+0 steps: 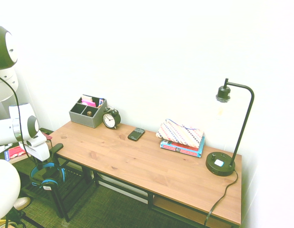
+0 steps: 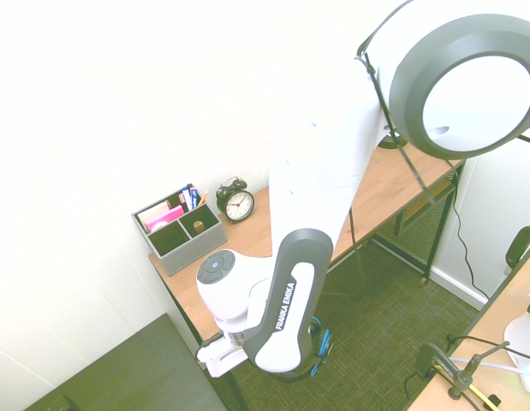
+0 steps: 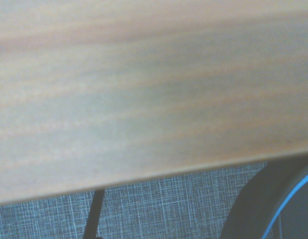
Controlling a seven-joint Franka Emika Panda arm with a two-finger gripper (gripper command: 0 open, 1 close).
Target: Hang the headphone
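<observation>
Wooden surface (image 1: 151,164) on a dark frame, set against a white wall. White arm (image 1: 16,130) at the surface's left end, pointing down beside the edge. Black lamp (image 1: 227,130) at the right end, its round base on the wood. Grey organiser (image 1: 87,112) at the far left corner, holding pink and dark items. Patterned cloth (image 1: 180,133) lying on a blue book (image 1: 182,147), right of centre near the wall. Headphone (image 1: 46,175), blue band with black cushions, hanging below surface level just off the left end, under the gripper (image 1: 41,161), which is clenched on its band. Black alarm clock (image 1: 110,118) just right of the organiser. Small black phone (image 1: 136,134) between clock and cloth.
</observation>
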